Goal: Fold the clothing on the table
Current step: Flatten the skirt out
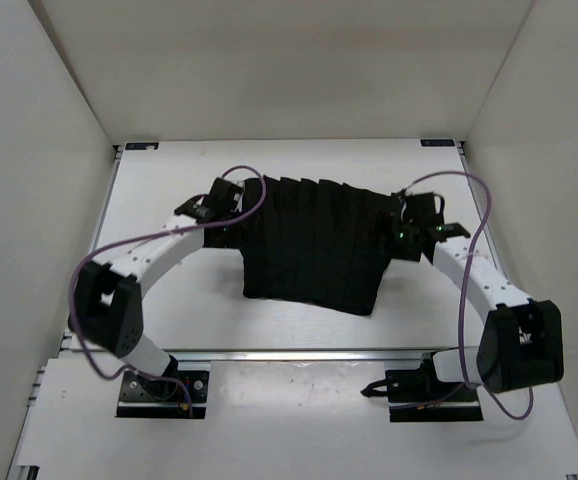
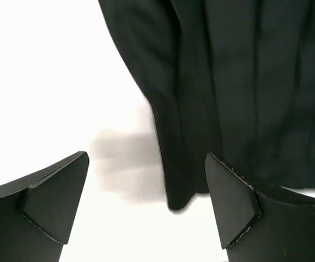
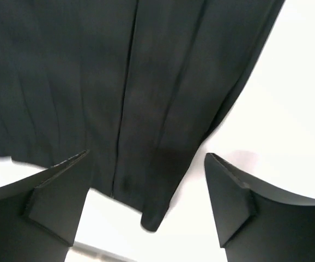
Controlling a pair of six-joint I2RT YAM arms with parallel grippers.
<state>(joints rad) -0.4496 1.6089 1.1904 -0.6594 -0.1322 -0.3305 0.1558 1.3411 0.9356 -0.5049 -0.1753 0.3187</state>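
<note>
Left tool (image 2: 146, 157): jaws spread wide, nothing gripped; positioned over the left edge of the skirt (image 1: 314, 245), with a corner of the fabric lying below the gap between the fingers.
Skirt: lies flat on the white counter (image 1: 159, 180), between the two tools; pleats run from far side to near side; far edge wider than near edge.
Right tool (image 3: 146, 155): jaws spread wide, nothing gripped; positioned over the right edge of the skirt, with a fabric corner below the gap.
</note>
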